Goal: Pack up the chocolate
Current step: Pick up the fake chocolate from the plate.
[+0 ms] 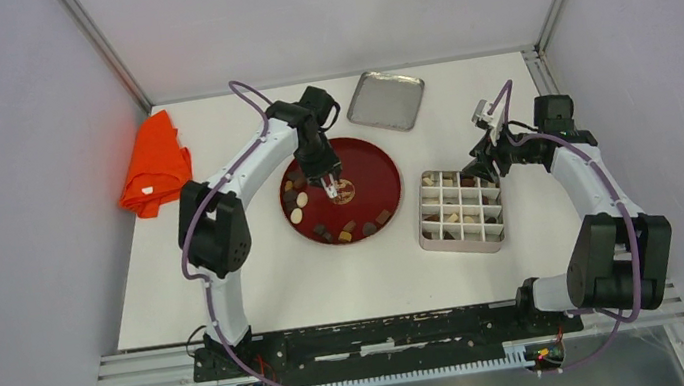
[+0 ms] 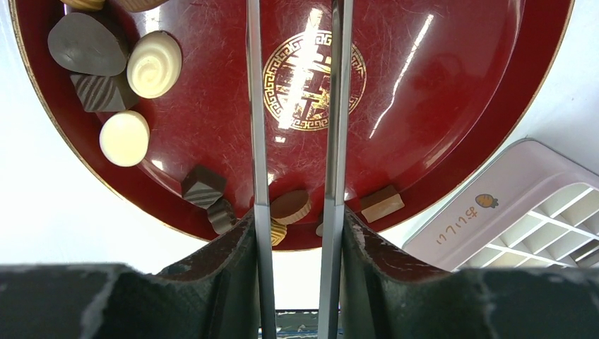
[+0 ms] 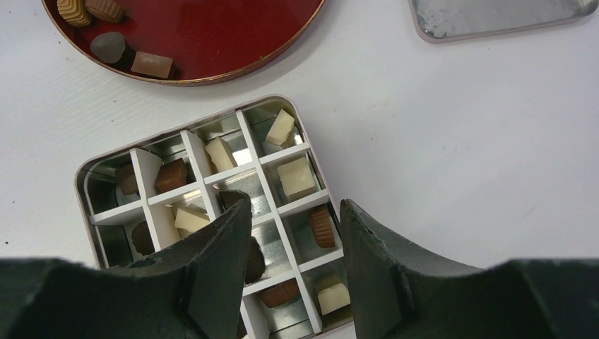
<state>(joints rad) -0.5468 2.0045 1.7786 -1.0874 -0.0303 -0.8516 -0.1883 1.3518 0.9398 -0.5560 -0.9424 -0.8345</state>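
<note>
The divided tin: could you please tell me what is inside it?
Brown and cream chocolates lie in the visible cells of the tin; the right hand covers parts of the nearest cells.

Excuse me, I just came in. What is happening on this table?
Two robot arms are packing chocolate. The left gripper holds a pair of metal tongs over the red plate, where several pieces lie. The right gripper, open and empty, hovers above the divided tin, which is partly filled. Its lid lies behind.
</note>
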